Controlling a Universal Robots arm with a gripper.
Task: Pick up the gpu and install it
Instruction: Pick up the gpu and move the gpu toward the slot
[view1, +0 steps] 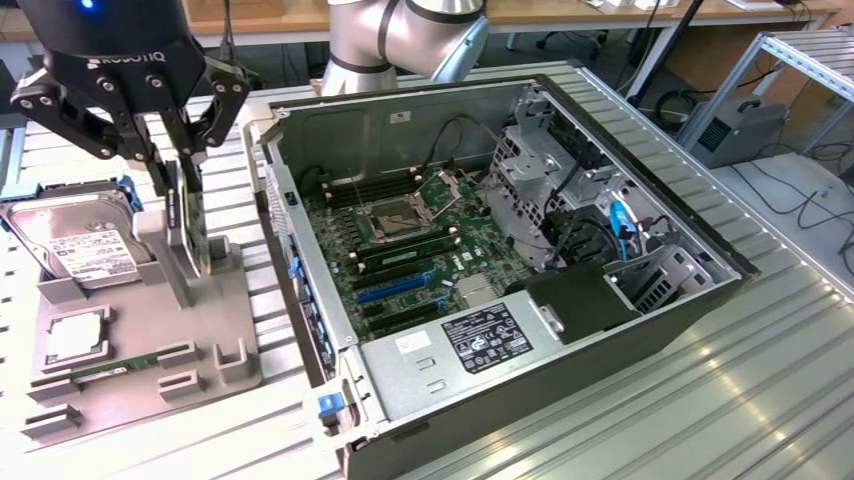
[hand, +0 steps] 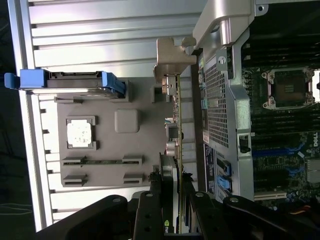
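Observation:
The gpu stands on edge over the grey parts holder at the exterior view's left, beside the open computer case. My gripper comes down from above with a finger on each side of the card's upper part, shut on it. I cannot tell whether the card's lower edge still rests in the holder. In the wrist view the gpu runs edge-on away from my gripper, its black cooler between the fingers. The motherboard lies exposed inside the case, with blue slots near its front.
On the holder sit a silver hard drive in a blue frame, a square processor and a narrow memory stick. The case wall rises close beside the card. Drive cages and cables fill the case's far side.

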